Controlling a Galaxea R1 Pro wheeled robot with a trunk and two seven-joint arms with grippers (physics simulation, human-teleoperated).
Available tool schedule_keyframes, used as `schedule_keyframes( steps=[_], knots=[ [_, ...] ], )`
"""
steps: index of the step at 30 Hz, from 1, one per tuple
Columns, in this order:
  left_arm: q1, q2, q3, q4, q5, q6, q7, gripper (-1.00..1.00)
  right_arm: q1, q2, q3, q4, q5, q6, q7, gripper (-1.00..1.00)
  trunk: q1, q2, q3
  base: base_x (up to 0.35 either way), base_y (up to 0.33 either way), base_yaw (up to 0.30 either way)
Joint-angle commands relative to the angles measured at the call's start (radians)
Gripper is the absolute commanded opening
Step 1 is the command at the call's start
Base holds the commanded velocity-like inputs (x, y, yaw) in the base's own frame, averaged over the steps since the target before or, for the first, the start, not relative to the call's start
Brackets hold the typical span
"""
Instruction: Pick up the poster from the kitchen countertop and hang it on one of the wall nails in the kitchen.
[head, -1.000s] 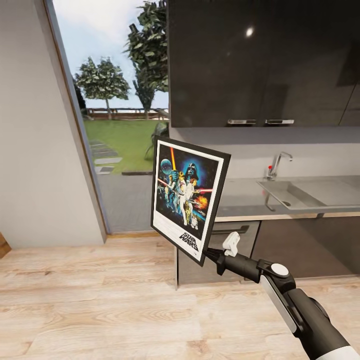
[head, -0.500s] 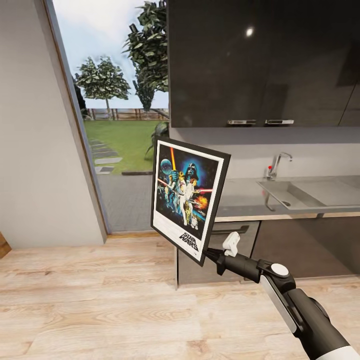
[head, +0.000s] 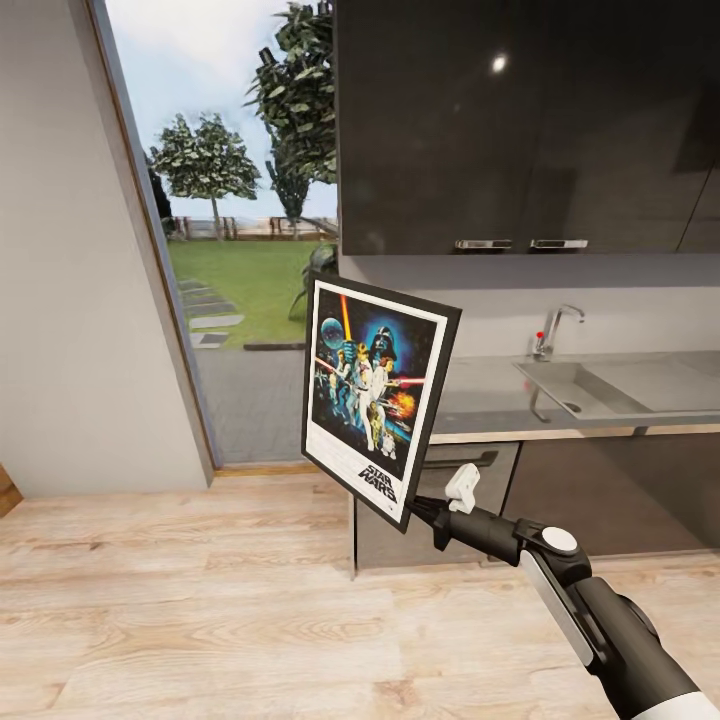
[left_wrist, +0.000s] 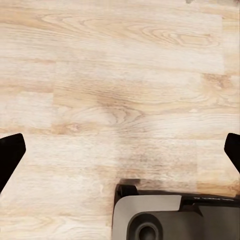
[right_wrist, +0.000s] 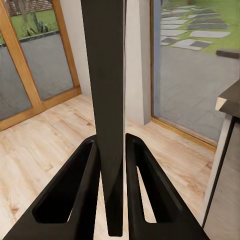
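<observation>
The poster (head: 378, 398), black-framed with blue space-film art and "STAR WARS" lettering, hangs in the air in front of the counter's end, tilted and facing me. My right gripper (head: 418, 508) is shut on its lower right corner. The right wrist view looks along the poster's thin dark edge (right_wrist: 107, 100), which is pinched between the two fingers of the right gripper (right_wrist: 113, 139). The grey kitchen countertop (head: 490, 385) runs behind and to the right of the poster. My left gripper (left_wrist: 120, 152) is open, pointing down at bare wooden floor.
A sink (head: 600, 388) and chrome faucet (head: 553, 328) sit in the worktop, under dark upper cabinets (head: 520, 120). A tall glass door (head: 240, 250) to a garden stands left of the counter, beside a plain grey wall (head: 70, 300). Wooden floor (head: 200, 600) lies in front.
</observation>
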Motion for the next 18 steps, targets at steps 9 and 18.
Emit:
schedule_keyframes(
  steps=[9, 18],
  knots=[
    [0.000, -0.001, 0.003, -0.001, -0.001, -0.002, -0.006, 1.00, -0.001, -0.001, 0.002, 0.000, -0.013, 0.011, 0.003, -1.00, 0.001, -0.002, -0.002, 0.000, 0.107, 0.000],
    [0.000, -0.001, 0.002, 0.017, -0.001, -0.004, -0.006, 1.00, -0.001, -0.001, 0.002, 0.000, -0.012, 0.011, 0.001, -1.00, 0.001, -0.002, -0.002, 0.000, 0.274, 0.053]
  ],
)
